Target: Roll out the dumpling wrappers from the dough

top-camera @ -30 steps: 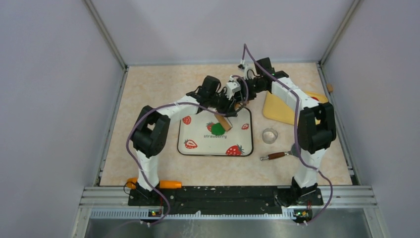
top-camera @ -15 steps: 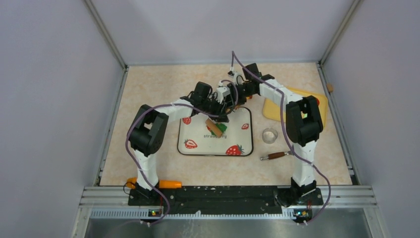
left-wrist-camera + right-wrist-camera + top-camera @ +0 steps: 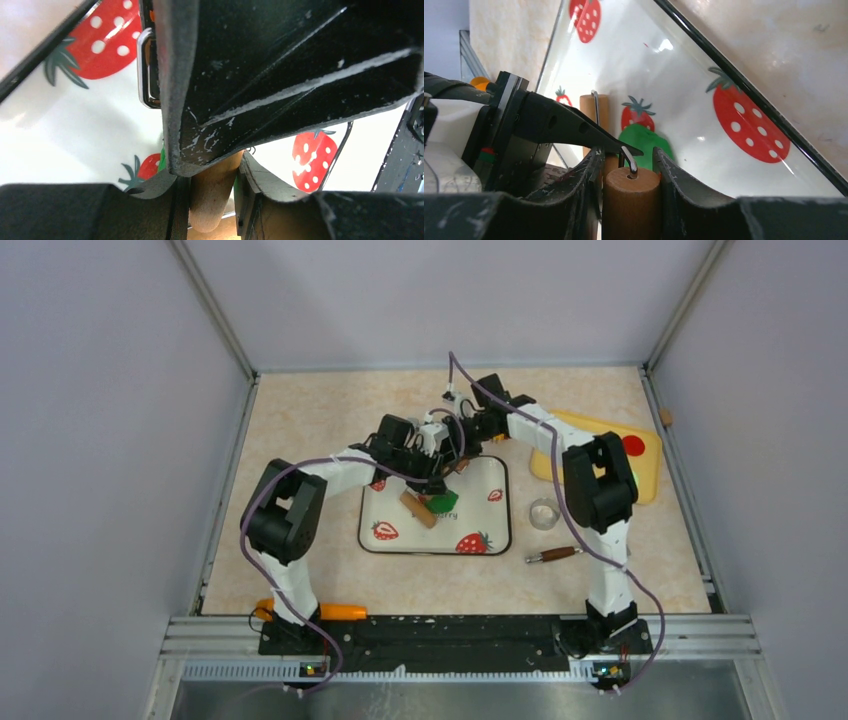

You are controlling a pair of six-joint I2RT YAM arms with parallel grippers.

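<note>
Both arms have swung left, dragging the wooden roller (image 3: 417, 509) across the dough (image 3: 443, 502), which lies near the middle of the tray (image 3: 425, 538). The left gripper (image 3: 212, 192) and right gripper (image 3: 631, 187) each clamp its handle. Rolling looks underway; next comes an even pass back over the dough.

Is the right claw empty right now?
No, the right claw is shut around the end of the wooden rolling pin, just short of the dough.
</note>
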